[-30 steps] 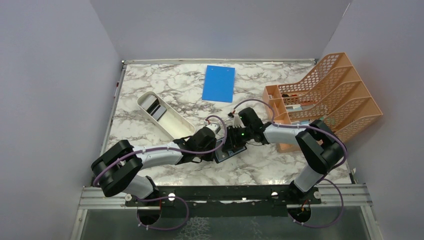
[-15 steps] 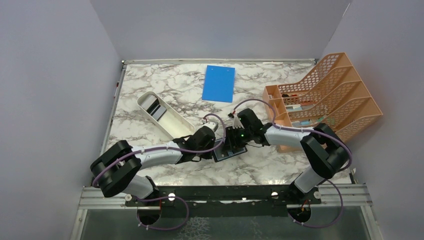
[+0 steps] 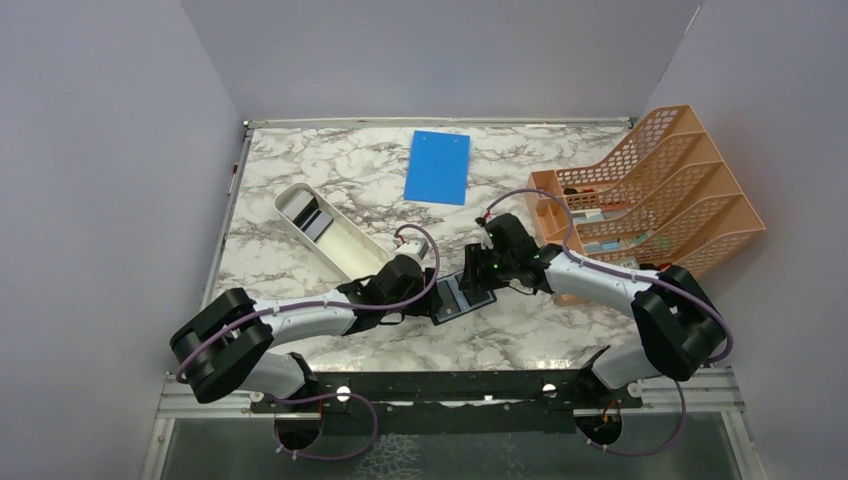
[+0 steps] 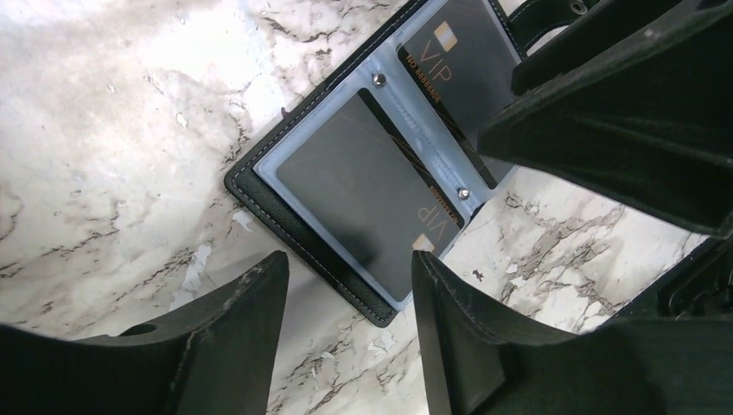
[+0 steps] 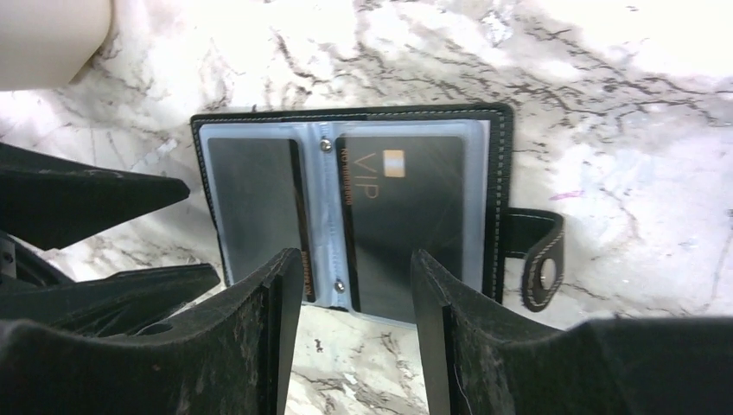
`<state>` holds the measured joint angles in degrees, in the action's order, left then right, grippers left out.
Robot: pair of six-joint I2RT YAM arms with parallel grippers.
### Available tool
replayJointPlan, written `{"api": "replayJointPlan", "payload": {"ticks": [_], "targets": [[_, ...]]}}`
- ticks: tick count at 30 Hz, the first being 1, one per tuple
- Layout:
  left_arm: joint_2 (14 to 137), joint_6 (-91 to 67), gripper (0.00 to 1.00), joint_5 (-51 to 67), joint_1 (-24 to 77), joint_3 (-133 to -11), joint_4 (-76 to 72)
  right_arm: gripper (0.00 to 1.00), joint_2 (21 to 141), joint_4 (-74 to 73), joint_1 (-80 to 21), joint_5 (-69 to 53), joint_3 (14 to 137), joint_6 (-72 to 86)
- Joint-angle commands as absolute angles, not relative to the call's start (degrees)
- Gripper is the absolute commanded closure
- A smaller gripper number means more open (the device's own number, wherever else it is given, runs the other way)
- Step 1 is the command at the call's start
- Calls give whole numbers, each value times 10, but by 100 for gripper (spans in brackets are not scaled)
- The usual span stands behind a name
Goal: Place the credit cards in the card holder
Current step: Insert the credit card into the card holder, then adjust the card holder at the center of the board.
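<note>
Card holder: lying open on worktop, between both grippers.
Credit cards: 2 dark, in its pockets.
Left gripper: released.
Right gripper: released.

A: Any writing to read?
B: Gold "VIP" on both dark cards in the open card holder; the small print beside it is too fine to make out
</note>
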<state>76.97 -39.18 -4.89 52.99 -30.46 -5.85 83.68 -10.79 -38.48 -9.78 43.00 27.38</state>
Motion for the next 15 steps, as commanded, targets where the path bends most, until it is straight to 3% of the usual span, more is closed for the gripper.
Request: {"api": "replayJointPlan", "payload": {"ticks": [1,6,15], "targets": [[778,-425,41,-42,529,-292,-109,46,852,-123,-369,-49,426,277],[793,-432,41,-35,529,-287,-149,47,863,-111,-365,-65,404,277],[815,-427,61,-24,529,-302,-165,51,819,-60,-366,-162,325,335]]}}
